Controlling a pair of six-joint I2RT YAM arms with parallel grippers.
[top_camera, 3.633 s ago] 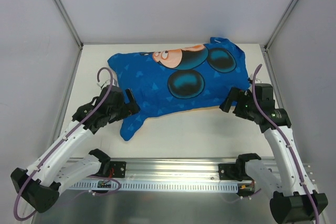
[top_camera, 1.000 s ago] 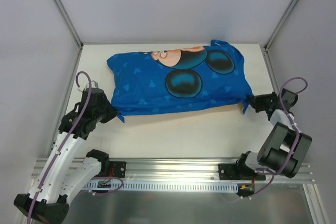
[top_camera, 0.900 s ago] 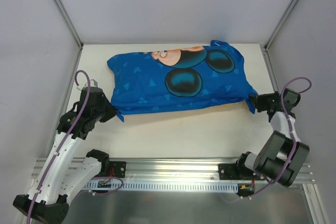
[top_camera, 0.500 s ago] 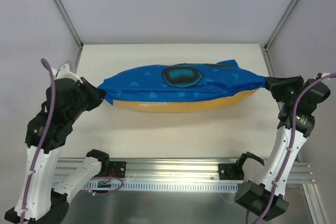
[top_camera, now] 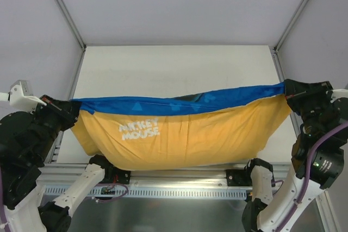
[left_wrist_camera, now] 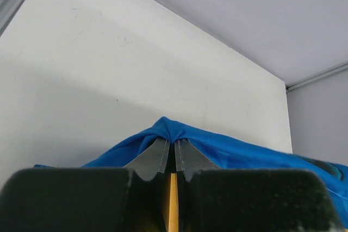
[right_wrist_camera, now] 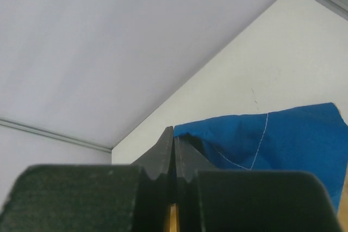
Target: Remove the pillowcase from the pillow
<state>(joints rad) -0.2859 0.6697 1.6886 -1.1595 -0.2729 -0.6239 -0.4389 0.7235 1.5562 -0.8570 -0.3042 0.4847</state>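
The pillowcase [top_camera: 190, 137] hangs high above the table, stretched between both arms. Its orange-yellow side with white "MICKEY MOUSE" lettering faces the top camera, and the blue side shows along its upper edge [top_camera: 179, 104]. It hangs thin and slack, empty; the pillow itself is not inside it. My left gripper [top_camera: 75, 107] is shut on the left corner; blue cloth [left_wrist_camera: 169, 130] bunches at the fingertips [left_wrist_camera: 173, 146]. My right gripper [top_camera: 285, 88] is shut on the right corner, where blue fabric [right_wrist_camera: 261, 139] sits beside the closed tips [right_wrist_camera: 174, 137].
The white table [top_camera: 174, 71] lies below, bounded by grey walls and metal corner posts [top_camera: 62, 9]. The arms' mounting rail [top_camera: 174, 180] runs along the near edge, partly covered by the hanging fabric.
Both arms have lifted the pillowcase off the table and toward the camera. It has turned from blue side up to hanging with the orange-yellow side facing me.
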